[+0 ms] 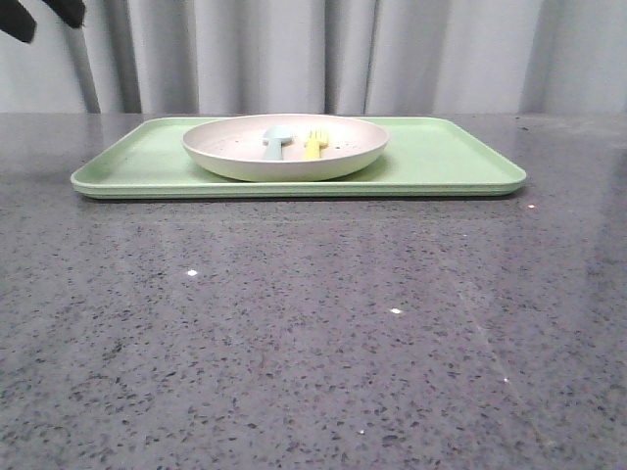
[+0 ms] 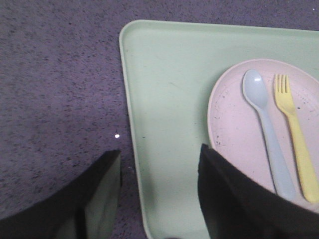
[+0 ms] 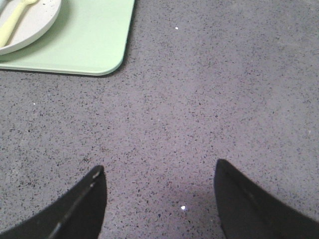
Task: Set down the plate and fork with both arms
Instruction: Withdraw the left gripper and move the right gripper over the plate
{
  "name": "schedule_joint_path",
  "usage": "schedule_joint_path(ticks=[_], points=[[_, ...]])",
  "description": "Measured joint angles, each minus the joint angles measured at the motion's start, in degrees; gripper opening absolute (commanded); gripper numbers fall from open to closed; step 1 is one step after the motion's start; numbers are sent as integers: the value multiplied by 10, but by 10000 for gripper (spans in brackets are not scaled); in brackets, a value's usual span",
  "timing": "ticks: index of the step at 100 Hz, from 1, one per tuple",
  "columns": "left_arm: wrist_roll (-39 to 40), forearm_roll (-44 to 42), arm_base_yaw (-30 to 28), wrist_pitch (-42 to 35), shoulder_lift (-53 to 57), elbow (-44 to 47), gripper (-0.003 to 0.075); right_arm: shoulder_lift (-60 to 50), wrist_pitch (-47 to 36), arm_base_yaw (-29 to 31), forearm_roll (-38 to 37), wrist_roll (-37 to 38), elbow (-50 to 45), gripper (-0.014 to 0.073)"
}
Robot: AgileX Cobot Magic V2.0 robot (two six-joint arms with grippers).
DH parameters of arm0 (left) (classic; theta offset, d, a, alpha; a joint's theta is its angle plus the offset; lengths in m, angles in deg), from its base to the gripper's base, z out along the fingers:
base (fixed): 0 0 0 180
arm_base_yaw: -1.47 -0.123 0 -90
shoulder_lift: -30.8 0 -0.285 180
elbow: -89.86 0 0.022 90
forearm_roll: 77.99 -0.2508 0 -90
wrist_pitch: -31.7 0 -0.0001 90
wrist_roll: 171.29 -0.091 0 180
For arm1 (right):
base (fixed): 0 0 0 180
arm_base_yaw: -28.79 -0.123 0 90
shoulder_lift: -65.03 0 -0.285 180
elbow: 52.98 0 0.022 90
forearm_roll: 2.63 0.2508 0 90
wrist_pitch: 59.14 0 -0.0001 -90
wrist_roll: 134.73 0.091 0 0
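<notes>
Both claws spread wide, empty: left claw (image 2: 159, 194) should drop over plate (image 2: 234, 124) rim w/o jostling fork (image 2: 294, 134).

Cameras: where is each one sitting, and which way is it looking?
Front view: low over the grey table, facing forward at the green tray carrying the plate; a black arm part shows top left.
Left wrist view: on the left arm, looking down over the tray's edge; left gripper open, plate, blue spoon and fork visible.
Right wrist view: on the right arm, looking down at bare table; right gripper open.
Shared: all three show the tray, plate and fork.
</notes>
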Motion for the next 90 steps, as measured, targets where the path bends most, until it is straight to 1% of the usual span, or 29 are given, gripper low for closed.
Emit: schedule_joint_path(ticks=[12, 32, 50, 71, 90], points=[[0, -28, -26, 5, 59, 38, 350, 0, 0, 0, 0, 0, 0, 475], [0, -81, -76, 15, 162, 127, 350, 0, 0, 0, 0, 0, 0, 475], [0, -98, -107, 21, 264, 216, 350, 0, 0, 0, 0, 0, 0, 475], [0, -100, -113, 24, 370, 310, 350, 0, 0, 0, 0, 0, 0, 475], [0, -100, -113, 33, 448, 366, 350, 0, 0, 0, 0, 0, 0, 475]])
